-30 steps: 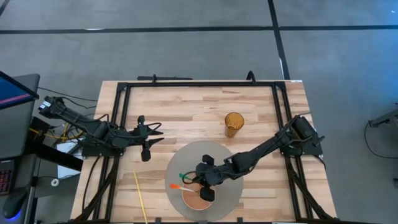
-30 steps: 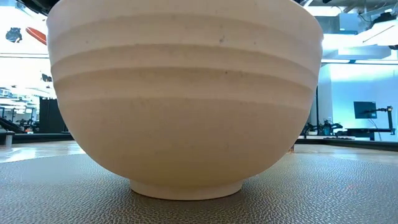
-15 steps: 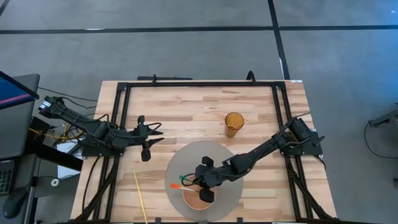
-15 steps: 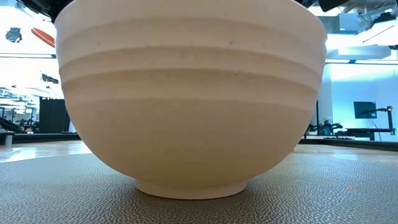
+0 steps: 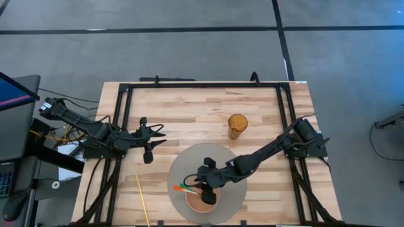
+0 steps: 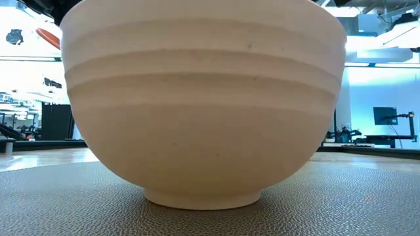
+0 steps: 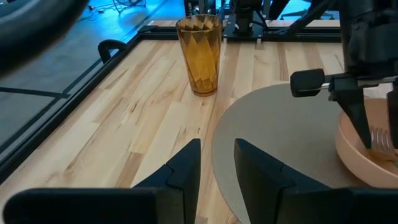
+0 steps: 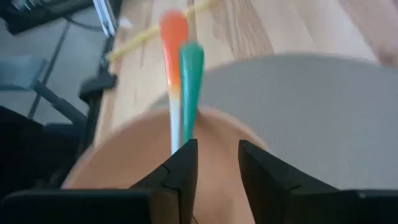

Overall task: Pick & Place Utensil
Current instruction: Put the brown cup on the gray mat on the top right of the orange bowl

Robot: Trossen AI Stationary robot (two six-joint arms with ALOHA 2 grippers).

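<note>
A tan bowl stands on a round grey mat near the table's front edge, and it fills the low view. Two utensils stick out over its left rim side by side, one with a green handle and one with an orange handle. My right gripper is over the bowl, opening to let go of the green-handled utensil. My left gripper waits part open and empty left of the mat. My right gripper lets go of the green-handled utensil back from its handle, toward the end that lies in the bowl. The fingers slant down from the table's right and lie along the utensil. Fork tines show in the bowl beside the fingers.
An amber faceted glass stands upright on the wood beyond the mat. A thin yellow stick lies on the table left of the mat. A black frame borders the table. There is bare wood at the far side.
My right gripper has gone a little toward the table's left edge over the bowl. The green handle has swung toward the near edge and now lies beside the orange one. The bowl has slid slightly on the mat.
</note>
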